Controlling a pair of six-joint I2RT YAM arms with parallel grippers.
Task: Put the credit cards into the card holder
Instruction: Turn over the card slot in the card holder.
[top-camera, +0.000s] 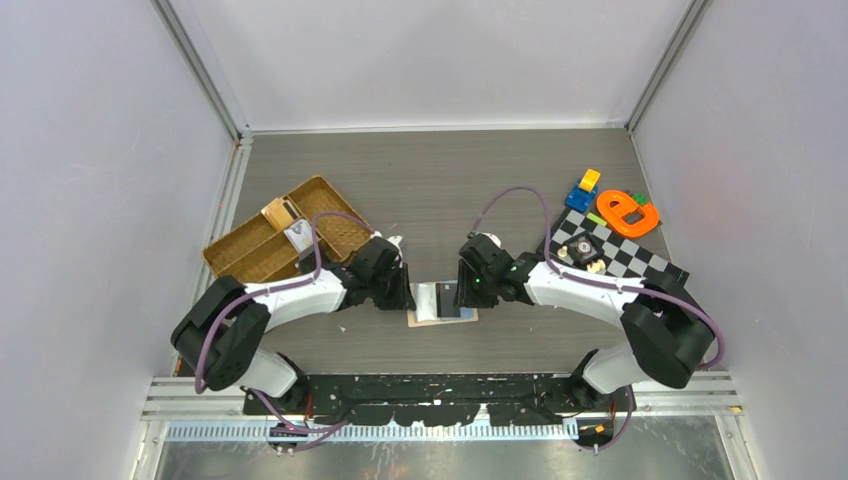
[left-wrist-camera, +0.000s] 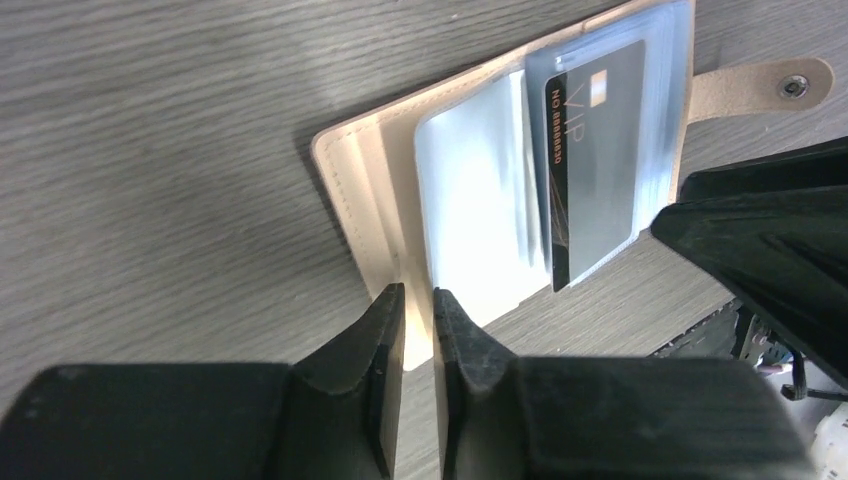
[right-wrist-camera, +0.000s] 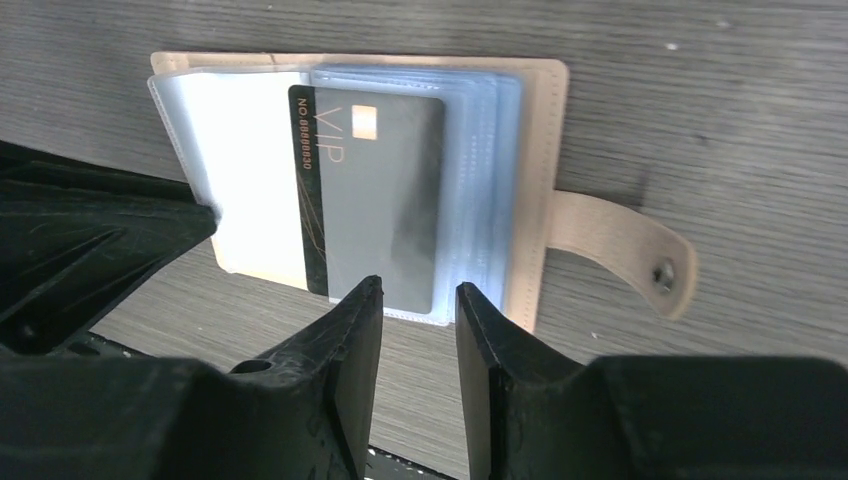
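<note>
Card holder (top-camera: 443, 303) lies open and flat on the table (top-camera: 440, 190), right between both arms; a grey VIP card (right-wrist-camera: 385, 200) with a dark band sits among its clear sleeves (right-wrist-camera: 480, 180); snap tab (right-wrist-camera: 620, 250) sticks out sideways; left gripper (left-wrist-camera: 418, 320) hovers at the cover's corner, jaws a narrow slit apart; right gripper (right-wrist-camera: 420, 310) is at the card's near edge, jaws moderately apart, gripping nothing.

Left arm (top-camera: 300, 293) and right arm (top-camera: 575, 285): white links, black joints, purple cables (top-camera: 515, 195); black right gripper (right-wrist-camera: 418, 300), green light (top-camera: 478, 281) at 9 o'clock of the white link
</note>
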